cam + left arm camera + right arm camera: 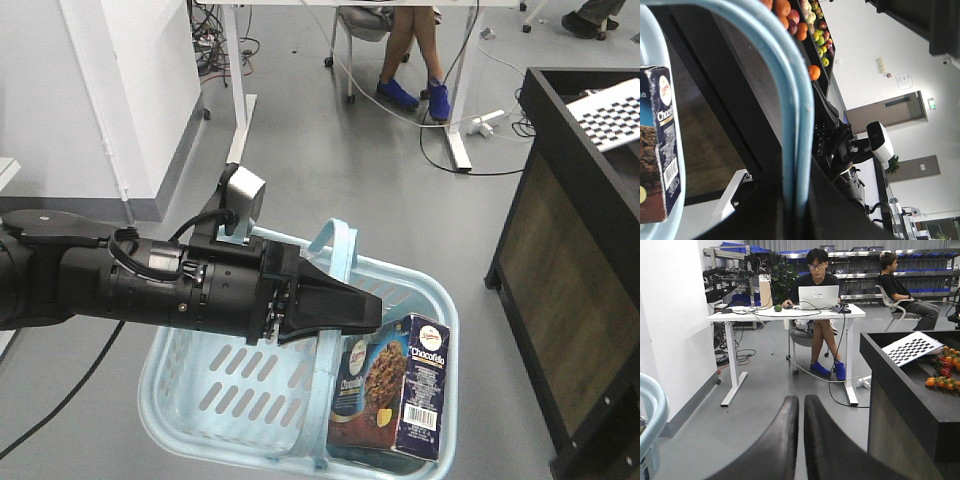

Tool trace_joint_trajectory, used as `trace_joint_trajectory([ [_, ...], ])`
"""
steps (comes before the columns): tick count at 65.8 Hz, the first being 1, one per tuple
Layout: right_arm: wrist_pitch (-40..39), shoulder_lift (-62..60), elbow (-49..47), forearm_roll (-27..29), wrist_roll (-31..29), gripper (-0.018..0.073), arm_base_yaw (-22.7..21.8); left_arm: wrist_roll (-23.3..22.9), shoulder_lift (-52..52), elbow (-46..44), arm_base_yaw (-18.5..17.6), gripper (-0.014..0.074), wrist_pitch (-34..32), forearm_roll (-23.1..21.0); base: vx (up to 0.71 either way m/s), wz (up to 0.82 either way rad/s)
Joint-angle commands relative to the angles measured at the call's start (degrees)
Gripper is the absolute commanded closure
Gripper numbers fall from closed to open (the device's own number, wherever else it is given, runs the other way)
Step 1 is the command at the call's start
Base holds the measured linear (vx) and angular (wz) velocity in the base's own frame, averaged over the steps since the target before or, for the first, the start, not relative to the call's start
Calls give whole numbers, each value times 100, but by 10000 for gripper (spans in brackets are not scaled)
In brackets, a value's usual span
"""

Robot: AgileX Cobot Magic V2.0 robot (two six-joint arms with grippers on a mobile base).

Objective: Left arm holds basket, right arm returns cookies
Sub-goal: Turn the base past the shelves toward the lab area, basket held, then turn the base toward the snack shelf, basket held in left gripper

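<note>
Left fingers (pixel 335 305) are clamping the pale blue loop handles (pixel 340 228) of the light blue slotted plastic basket (pixel 175 420). Its near right corner is holding the upright dark navy cardboard cookie box (pixel 395 385), not yet returned. Black right fingers (pixel 782 440) are pressing together, empty.

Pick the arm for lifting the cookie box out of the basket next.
Right, most likely. The left end effector is clamped on the handles of the basket, carrying it. The right end effector is closed, empty and free. The cookies stand upright in the basket, top exposed.
</note>
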Motion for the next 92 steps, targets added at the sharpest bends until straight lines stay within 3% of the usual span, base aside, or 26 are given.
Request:
trace_joint_trajectory([
  [1,-423,-48,103,-33,7,565,-20,99,-281,-186,-29,603,333,-771,36,6],
  [29,-423,-48,103,-33,7,565,-20,99,-281,-186,-29,603,333,-771,32,26],
  [92,-417,-48,103,-33,7,565,-20,99,-281,-186,-29,603,333,-771,23,80],
])
